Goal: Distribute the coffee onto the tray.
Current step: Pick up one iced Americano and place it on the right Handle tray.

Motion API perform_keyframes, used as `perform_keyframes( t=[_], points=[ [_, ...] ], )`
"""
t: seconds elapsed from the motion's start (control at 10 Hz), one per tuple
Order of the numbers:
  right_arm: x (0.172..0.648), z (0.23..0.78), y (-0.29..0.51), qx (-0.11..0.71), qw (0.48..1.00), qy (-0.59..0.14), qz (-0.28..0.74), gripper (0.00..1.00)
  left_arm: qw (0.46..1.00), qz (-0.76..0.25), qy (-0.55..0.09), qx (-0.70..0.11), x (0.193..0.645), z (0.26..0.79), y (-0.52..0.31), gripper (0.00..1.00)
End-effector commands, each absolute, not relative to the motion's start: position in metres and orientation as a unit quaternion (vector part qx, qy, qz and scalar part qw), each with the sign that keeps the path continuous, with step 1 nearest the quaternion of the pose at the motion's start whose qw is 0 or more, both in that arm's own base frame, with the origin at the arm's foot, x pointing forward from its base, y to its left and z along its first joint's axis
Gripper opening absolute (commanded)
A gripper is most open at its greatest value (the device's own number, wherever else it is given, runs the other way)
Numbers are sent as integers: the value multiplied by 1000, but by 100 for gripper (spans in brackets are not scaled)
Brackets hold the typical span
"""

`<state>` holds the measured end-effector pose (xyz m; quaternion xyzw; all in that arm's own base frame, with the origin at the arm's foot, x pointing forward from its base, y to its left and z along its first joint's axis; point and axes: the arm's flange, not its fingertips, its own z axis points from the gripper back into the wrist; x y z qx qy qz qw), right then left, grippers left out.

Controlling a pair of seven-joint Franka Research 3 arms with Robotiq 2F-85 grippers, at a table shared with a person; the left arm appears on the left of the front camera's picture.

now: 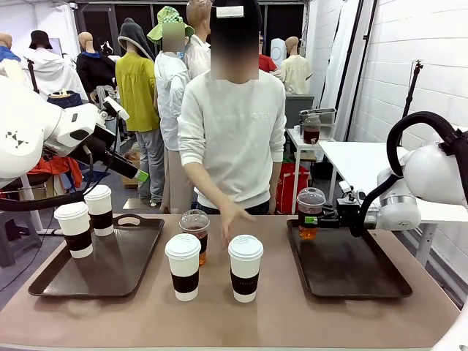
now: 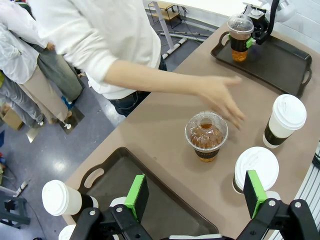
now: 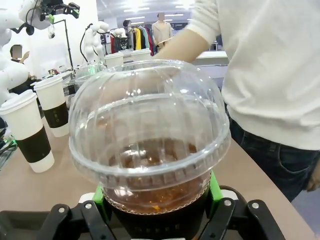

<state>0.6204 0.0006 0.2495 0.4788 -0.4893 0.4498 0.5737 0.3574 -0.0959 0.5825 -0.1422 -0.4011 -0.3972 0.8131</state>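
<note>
In the front view the right tray (image 1: 358, 272) lies bare across its middle and near half, so there is open room there. Its far left corner is taken by an iced cup (image 1: 310, 208), clamped in the robot's right hand (image 1: 313, 220).

At centre frame a left paper cup (image 1: 183, 267) and a right paper cup (image 1: 245, 267) stand near each other with a narrow gap between. A second iced cup (image 1: 195, 232) stands just behind that gap, and the person's hand (image 1: 235, 221) hangs low over the surface (image 1: 292, 322) beside it, barring the far side.

On the left tray (image 1: 135, 256) a near sleeved cup (image 1: 75, 228) and a far sleeved cup (image 1: 99, 210) crowd the left edge; the rest is bare. The robot's left hand (image 1: 139, 174) sits high at upper left — jaws spread, clear of everything.
</note>
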Motion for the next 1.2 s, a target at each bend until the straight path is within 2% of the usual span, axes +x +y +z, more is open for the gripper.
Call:
perform_keyframes(
  t=[0.0,0.6,0.7,1.1],
  points=[
    [632,250,0,493,565,-487,448,83,811,-399,-402,-150,359,582,-95,100],
    [641,235,-4,489,582,-487,430,83,811,-399,-402,-150,359,582,-95,100],
    [640,236,-3,490,586,-483,428,100,811,-399,-402,-150,359,582,-95,100],
    [633,239,-6,494,601,-472,415,100,811,-399,-402,-150,359,582,-95,100]
  ],
)
